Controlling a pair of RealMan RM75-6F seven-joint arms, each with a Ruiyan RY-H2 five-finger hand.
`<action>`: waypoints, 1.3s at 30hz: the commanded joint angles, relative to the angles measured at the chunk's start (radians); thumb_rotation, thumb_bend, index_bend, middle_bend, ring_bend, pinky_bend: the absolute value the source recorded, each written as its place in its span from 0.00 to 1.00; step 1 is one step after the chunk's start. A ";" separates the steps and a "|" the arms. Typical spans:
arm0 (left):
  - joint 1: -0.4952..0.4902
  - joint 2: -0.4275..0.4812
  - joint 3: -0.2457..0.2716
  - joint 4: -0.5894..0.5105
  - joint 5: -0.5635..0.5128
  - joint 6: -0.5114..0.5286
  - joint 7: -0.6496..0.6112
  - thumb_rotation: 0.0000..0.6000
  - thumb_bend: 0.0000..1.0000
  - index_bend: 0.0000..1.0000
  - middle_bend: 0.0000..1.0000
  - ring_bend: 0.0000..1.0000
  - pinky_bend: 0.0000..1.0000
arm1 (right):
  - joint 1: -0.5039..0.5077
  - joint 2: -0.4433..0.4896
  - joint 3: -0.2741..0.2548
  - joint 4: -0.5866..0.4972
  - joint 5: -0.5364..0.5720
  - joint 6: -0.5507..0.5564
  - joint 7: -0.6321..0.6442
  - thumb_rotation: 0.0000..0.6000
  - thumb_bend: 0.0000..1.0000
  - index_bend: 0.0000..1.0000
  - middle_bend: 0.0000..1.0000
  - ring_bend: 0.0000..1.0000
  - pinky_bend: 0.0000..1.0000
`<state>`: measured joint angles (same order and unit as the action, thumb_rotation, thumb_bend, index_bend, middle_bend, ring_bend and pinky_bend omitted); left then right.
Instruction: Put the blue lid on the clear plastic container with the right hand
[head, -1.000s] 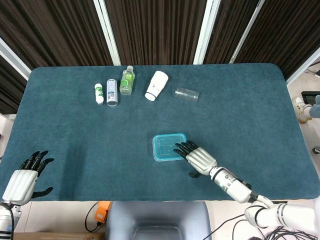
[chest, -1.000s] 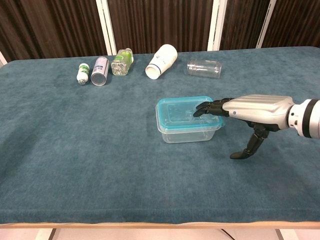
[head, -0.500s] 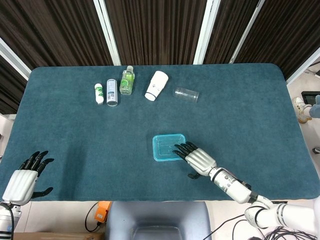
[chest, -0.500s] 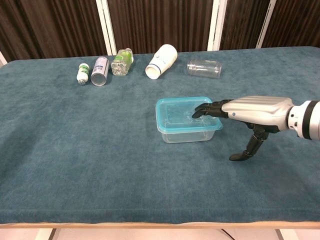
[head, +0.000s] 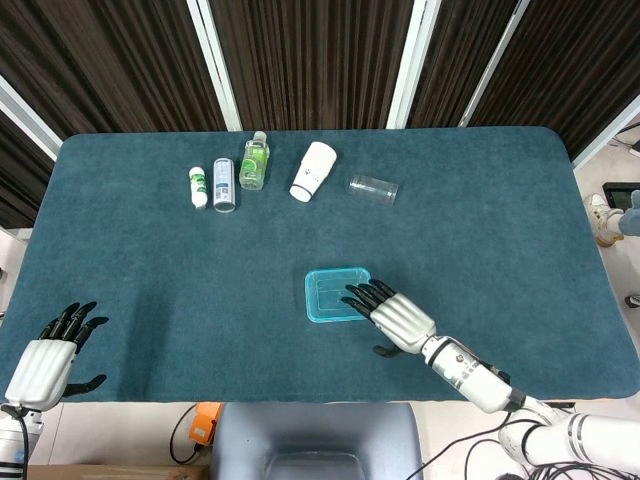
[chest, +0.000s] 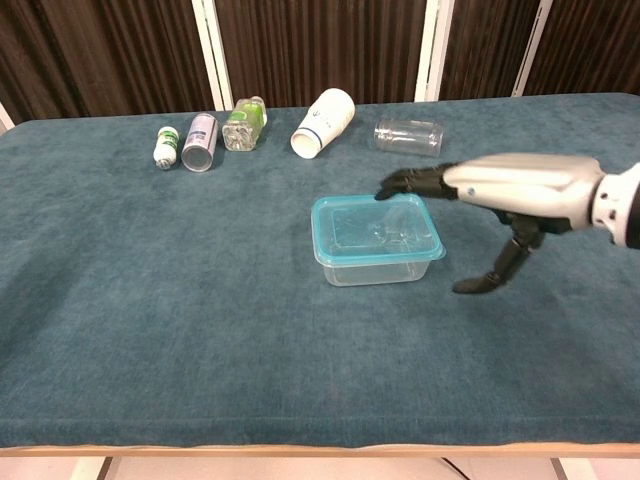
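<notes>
— Where is the clear plastic container (chest: 378, 262) sitting?

— Near the middle of the desk (head: 140, 280), upright, with the blue lid (chest: 376, 227) lying flat on top of it. From the head view the lid (head: 337, 294) covers the whole container outline.

— And the right hand (chest: 510, 186)?

— It hovers above the right side of the lid, palm down, fingers (chest: 405, 183) stretched out flat and apart, the thumb hanging down toward the desk beside the container. In the chest view there is a visible gap between fingertips and lid, so it holds nothing. In the head view the hand (head: 398, 315) overlaps the lid's lower right corner.

— The left hand (head: 45, 360)?

— At the desk's near left corner, well apart from everything, fingers spread, holding nothing.

— Anything else on the desk?

— A row along the far side: a small white bottle (head: 198, 186), a silver can (head: 223, 184) lying beside it, a green bottle (head: 254, 162), a white paper cup (head: 314, 171) on its side, and a clear glass (head: 373, 188) also lying down.
</notes>
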<state>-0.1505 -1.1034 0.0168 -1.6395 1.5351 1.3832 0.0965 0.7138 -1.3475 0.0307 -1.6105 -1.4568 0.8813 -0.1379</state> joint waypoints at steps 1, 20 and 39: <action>0.000 -0.001 0.001 0.000 0.001 0.000 0.003 1.00 0.46 0.22 0.07 0.02 0.22 | 0.029 -0.012 0.032 -0.003 0.015 -0.016 -0.030 1.00 0.53 0.03 0.06 0.02 0.03; 0.002 0.004 0.000 0.000 0.000 0.004 -0.009 1.00 0.46 0.22 0.07 0.03 0.22 | 0.104 -0.128 0.075 0.075 0.200 -0.106 -0.153 1.00 0.86 0.10 0.10 0.08 0.04; 0.001 0.007 0.000 0.001 -0.001 0.000 -0.017 1.00 0.46 0.22 0.07 0.03 0.22 | 0.124 -0.171 0.066 0.121 0.256 -0.122 -0.167 1.00 0.87 0.12 0.16 0.21 0.20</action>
<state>-0.1495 -1.0963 0.0170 -1.6387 1.5339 1.3835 0.0789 0.8375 -1.5177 0.0971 -1.4897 -1.2008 0.7594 -0.3058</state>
